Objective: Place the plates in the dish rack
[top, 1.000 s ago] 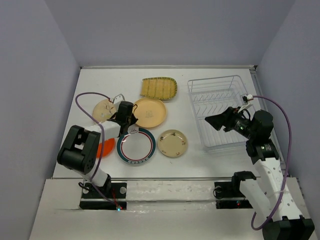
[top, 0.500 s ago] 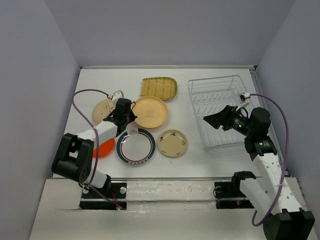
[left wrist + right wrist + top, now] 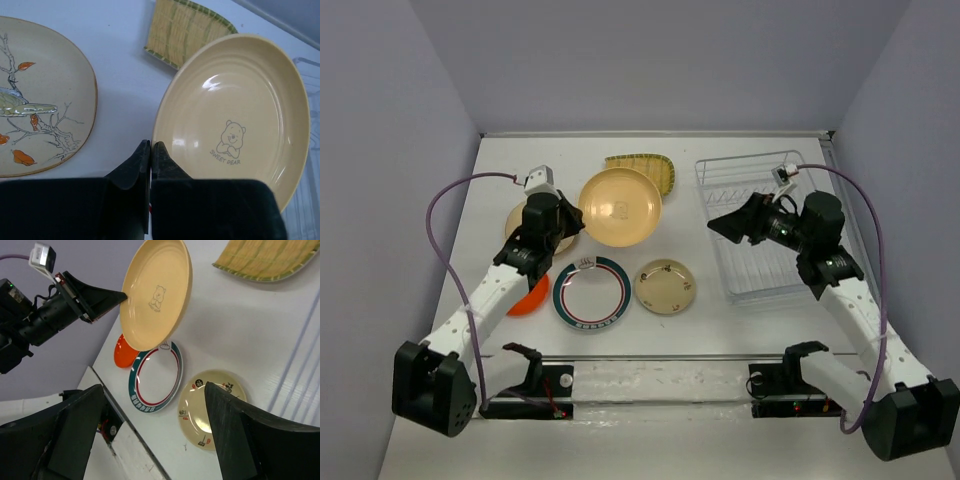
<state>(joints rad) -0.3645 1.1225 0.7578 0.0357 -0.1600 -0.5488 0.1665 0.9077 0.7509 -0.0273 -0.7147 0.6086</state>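
The plain tan plate (image 3: 619, 207) with a bear print hangs tilted above the table, and my left gripper (image 3: 575, 222) is shut on its near-left rim. In the left wrist view the jaws (image 3: 151, 145) pinch the edge of that tan plate (image 3: 240, 115). My right gripper (image 3: 725, 225) stands open over the left side of the dish rack (image 3: 760, 200) with nothing between its fingers, and it faces the tan plate (image 3: 157, 295). The rack holds no plates.
On the table lie the cream floral plate (image 3: 525, 225), the small orange plate (image 3: 528, 298), the teal-and-red-rimmed white plate (image 3: 592, 292), the small beige patterned plate (image 3: 666, 286) and the ribbed yellow-green oblong dish (image 3: 655, 170), which is partly behind the lifted plate.
My left gripper closed on the tan plate's rim, then lifted and tilted it off the table. My right gripper swung left over the rack's edge and opened wider.
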